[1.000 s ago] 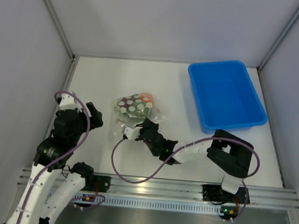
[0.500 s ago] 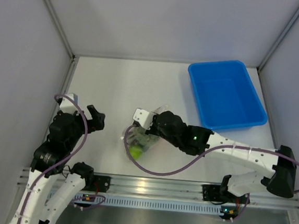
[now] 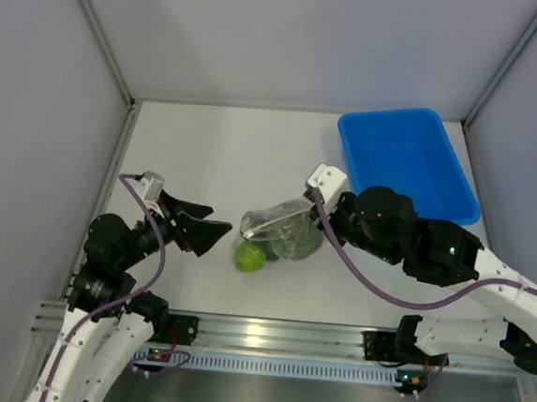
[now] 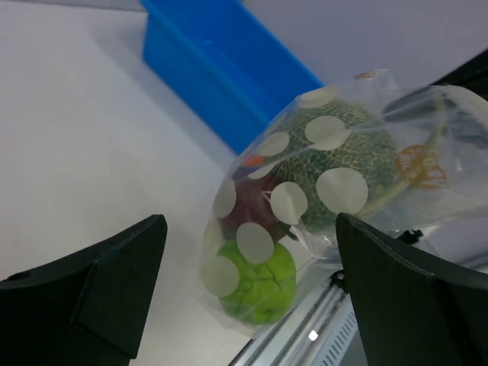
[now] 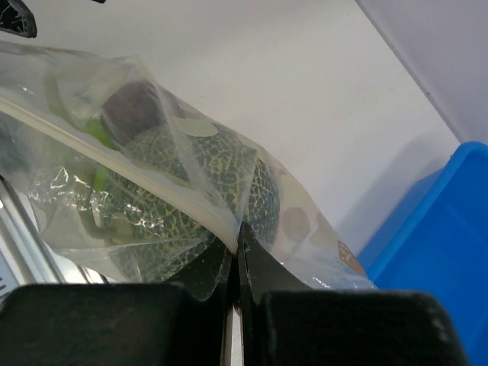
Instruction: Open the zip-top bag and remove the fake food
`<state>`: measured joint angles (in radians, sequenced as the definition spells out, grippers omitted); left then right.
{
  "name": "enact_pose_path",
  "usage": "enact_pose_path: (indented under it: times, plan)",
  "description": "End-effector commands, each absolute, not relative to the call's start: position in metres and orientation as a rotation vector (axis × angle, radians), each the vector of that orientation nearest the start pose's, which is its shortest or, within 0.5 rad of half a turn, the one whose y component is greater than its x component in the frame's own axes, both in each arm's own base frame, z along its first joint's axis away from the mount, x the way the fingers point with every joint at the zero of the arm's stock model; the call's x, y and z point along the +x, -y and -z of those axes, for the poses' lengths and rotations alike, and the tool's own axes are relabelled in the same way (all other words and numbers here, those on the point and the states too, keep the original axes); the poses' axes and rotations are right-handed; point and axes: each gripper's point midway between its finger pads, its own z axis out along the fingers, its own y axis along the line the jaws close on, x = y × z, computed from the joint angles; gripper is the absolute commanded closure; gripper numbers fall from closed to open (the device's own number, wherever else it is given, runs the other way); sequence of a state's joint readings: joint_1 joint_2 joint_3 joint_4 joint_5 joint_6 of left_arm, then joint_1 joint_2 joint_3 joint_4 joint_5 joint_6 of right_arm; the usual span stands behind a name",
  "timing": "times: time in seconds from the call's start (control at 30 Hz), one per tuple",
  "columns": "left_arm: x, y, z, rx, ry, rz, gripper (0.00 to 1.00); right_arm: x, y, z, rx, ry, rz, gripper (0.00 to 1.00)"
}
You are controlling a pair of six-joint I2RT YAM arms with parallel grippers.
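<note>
The zip-top bag (image 3: 280, 232), clear with white dots, hangs lifted near the table's front middle. My right gripper (image 3: 316, 219) is shut on its zip edge (image 5: 191, 206). Inside show the netted melon (image 4: 335, 160), the green apple (image 4: 259, 278) at the bottom and a small dark piece (image 4: 248, 210); a sliver of orange (image 4: 254, 161) peeks beside it. The apple also shows in the top view (image 3: 250, 256). My left gripper (image 3: 207, 234) is open, jaws wide, just left of the bag and not touching it.
A blue bin (image 3: 407, 171) stands at the back right, also seen behind the bag in the left wrist view (image 4: 221, 76). The aluminium rail (image 3: 275, 335) runs along the near edge. Grey walls close in the left, back and right.
My right arm has swung right and lifted the bag by its edge; the food has slid to the bag's bottom. My left gripper has turned and moved toward the bag, jaws open.
</note>
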<state>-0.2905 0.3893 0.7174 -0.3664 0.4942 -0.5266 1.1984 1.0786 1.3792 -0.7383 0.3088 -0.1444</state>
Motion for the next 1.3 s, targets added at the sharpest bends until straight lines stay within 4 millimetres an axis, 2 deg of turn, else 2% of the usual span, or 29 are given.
enact_pose_path:
  times: [0.0,0.03,0.23,0.47,0.53,0.57,0.63,0.67,0.7,0.83,0.97,1.1,1.27]
  plan:
    - [0.131,0.184,-0.368,0.447,-1.370,1.258,0.02,0.158,-0.247,-0.361,-0.946,-1.753,-0.460,1.00]
    - [0.131,0.184,-0.374,0.455,-1.329,1.259,0.02,0.155,-0.244,-0.369,-0.937,-1.742,-0.480,1.00]
    - [0.123,0.187,-0.389,0.540,-1.146,1.264,0.02,0.140,-0.238,-0.386,-0.873,-1.748,-0.607,1.00]
    - [0.111,0.188,-0.401,0.638,-0.998,1.198,0.05,0.145,-0.232,-0.399,-0.742,-1.803,-0.624,1.00]
    - [0.109,0.191,-0.407,0.676,-0.977,1.183,0.08,0.145,-0.235,-0.402,-0.730,-1.816,-0.632,1.00]
    - [0.109,0.193,-0.406,0.698,-0.977,1.184,0.13,0.144,-0.236,-0.402,-0.734,-1.822,-0.634,1.00]
    - [0.116,0.198,-0.406,0.724,-0.990,1.179,0.16,0.144,-0.240,-0.404,-0.728,-1.834,-0.646,1.00]
    - [0.113,0.200,-0.412,0.757,-0.976,1.182,0.18,0.143,-0.241,-0.403,-0.732,-1.844,-0.649,1.00]
    - [0.120,0.205,-0.409,0.774,-0.995,1.185,0.21,0.143,-0.241,-0.403,-0.731,-1.851,-0.647,1.00]
    - [0.115,0.216,-0.415,0.837,-0.968,1.214,0.27,0.148,-0.245,-0.397,-0.730,-1.893,-0.608,1.00]
    - [0.106,0.226,-0.419,0.882,-0.919,1.224,0.38,0.153,-0.245,-0.388,-0.727,-1.917,-0.572,1.00]
    - [0.101,0.246,-0.415,0.946,-0.919,1.291,0.41,0.153,-0.245,-0.386,-0.723,-1.921,-0.573,1.00]
    - [0.098,0.265,-0.409,0.970,-0.919,1.327,0.66,0.155,-0.241,-0.391,-0.707,-1.900,-0.571,1.00]
